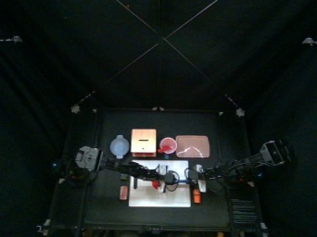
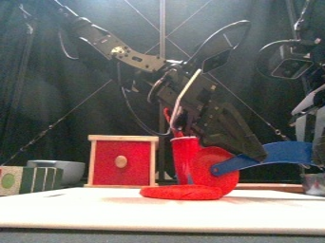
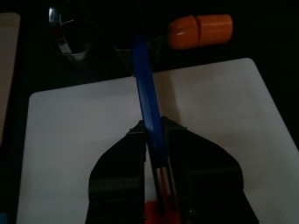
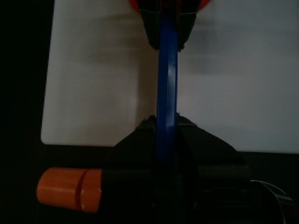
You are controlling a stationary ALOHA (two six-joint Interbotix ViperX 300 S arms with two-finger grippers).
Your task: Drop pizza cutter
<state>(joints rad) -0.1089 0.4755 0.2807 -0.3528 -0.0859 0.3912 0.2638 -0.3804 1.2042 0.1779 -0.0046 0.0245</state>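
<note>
Evidently the left end effector [image 3: 152, 133] clasps the pizza cutter [image 2: 191, 190] near its red head and the right end effector [image 4: 170, 128] pinches its blue handle, with the head apparently touching the white board [image 3: 228, 105], so the release is not yet done.

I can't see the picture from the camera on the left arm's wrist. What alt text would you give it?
A long blue handle runs between the two black jaws of the left claw, which is shut on it, above a white board. A bit of red shows low between the jaws. An orange oblong item lies just off the board's edge.
</note>
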